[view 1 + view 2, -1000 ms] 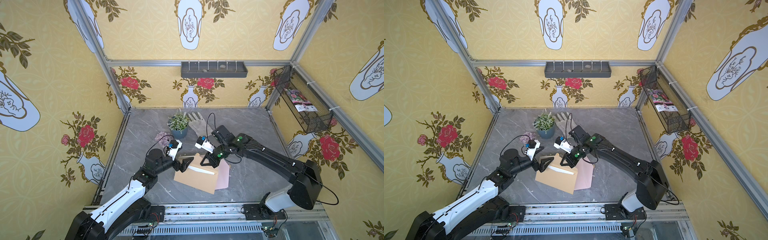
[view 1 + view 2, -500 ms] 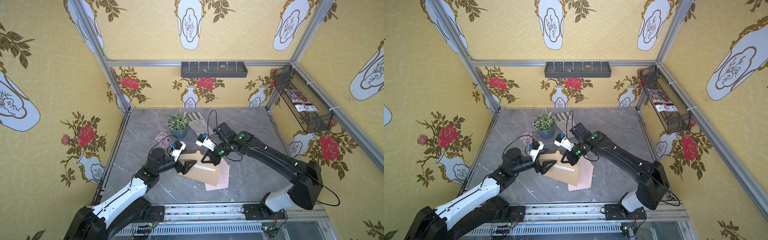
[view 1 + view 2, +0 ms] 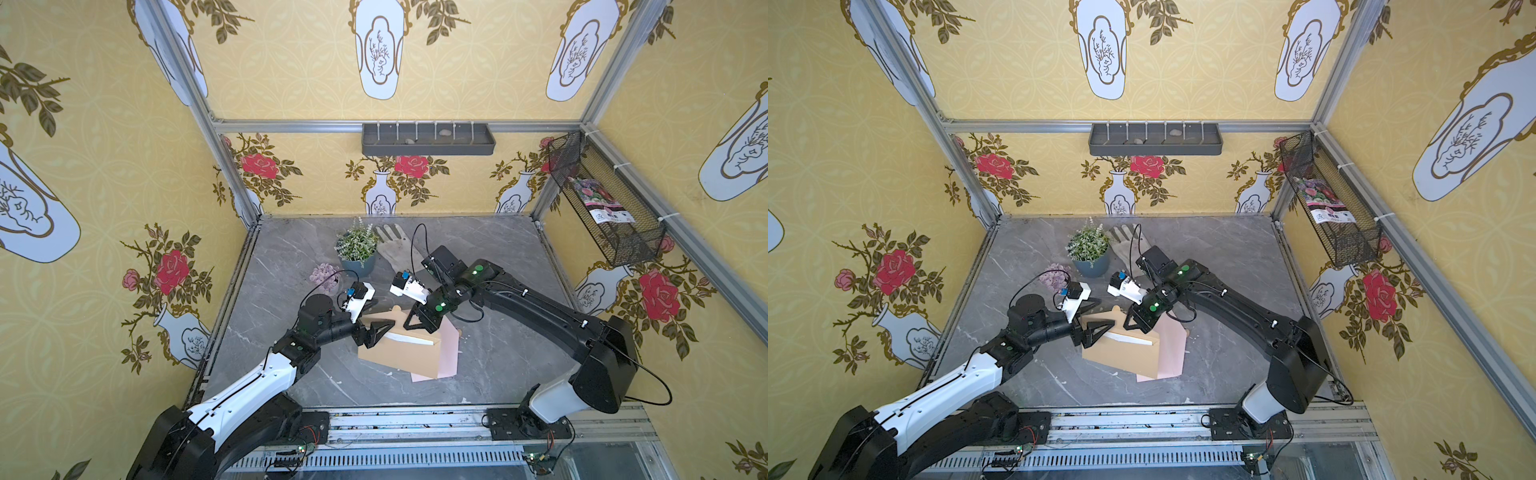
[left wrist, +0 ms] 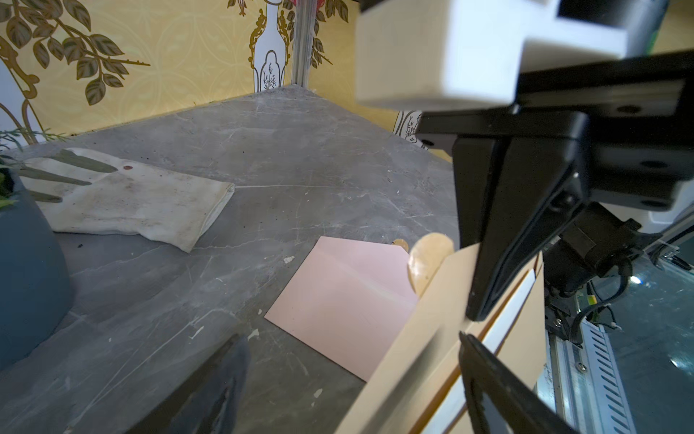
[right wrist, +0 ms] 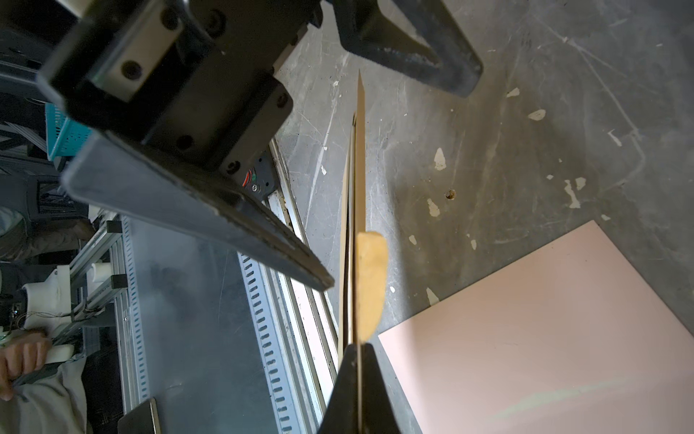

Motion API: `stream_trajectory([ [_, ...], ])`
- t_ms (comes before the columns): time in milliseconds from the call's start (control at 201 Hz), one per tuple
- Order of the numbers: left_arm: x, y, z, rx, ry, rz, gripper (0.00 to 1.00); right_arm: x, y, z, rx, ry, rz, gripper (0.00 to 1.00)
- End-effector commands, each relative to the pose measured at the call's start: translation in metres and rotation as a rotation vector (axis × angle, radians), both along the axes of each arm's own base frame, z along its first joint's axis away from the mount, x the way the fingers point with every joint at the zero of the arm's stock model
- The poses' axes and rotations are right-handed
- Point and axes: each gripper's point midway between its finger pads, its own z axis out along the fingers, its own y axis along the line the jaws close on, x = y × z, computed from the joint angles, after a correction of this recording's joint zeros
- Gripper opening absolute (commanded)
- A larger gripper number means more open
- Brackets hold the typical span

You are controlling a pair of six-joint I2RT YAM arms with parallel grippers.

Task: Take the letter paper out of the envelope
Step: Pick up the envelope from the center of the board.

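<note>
Clearly the right gripper (image 3: 419, 322) is clenched on the flap edge of the envelope (image 3: 395, 353), lifting it on edge near the middle of both top views so its mouth faces the other arm. In the right wrist view the two pads meet at the bottom centre with the thin tan layers pinched between them, and the round yellowish seal (image 5: 370, 282) stands just above the pinch. That hold looks meant to keep the pocket raised and steady.

The left gripper (image 3: 376, 330) comes in from the left of the frame with its jaws spread, straddling the envelope's near end; one finger lies on each side of the layers in the left wrist view, apparently not yet gripping. I judge it is lining up to pinch the letter (image 3: 409, 338), whose white edge shows as a strip along the open mouth, most of it still inside.

A pink sheet (image 3: 444, 353) lies flat on the table (image 3: 291, 266), partly under the envelope at lower right of centre. Whether it belongs to the letter I cannot tell.

A glove (image 3: 395, 249), a plant (image 3: 357, 249) and a purple flower (image 3: 324, 276) sit toward the upper middle, well apart from the work.

The risk, as I judge it, is that the left jaws catch the envelope wall together with the white sheet.
</note>
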Motion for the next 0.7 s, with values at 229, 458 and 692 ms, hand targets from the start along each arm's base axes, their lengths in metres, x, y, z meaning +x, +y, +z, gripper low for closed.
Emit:
stream_trajectory([
  [229,-0.009,-0.012,0.004,-0.019,0.011,-0.082,0.83,0.000,-0.001,0.004,-0.027,-0.019,0.029,0.00],
  [458,-0.013,-0.022,0.001,-0.017,0.044,-0.130,0.62,0.014,0.004,0.005,-0.027,-0.072,0.012,0.00],
  [692,-0.013,-0.021,0.004,-0.011,0.035,-0.119,0.24,0.027,0.003,0.014,0.008,-0.111,-0.015,0.00],
])
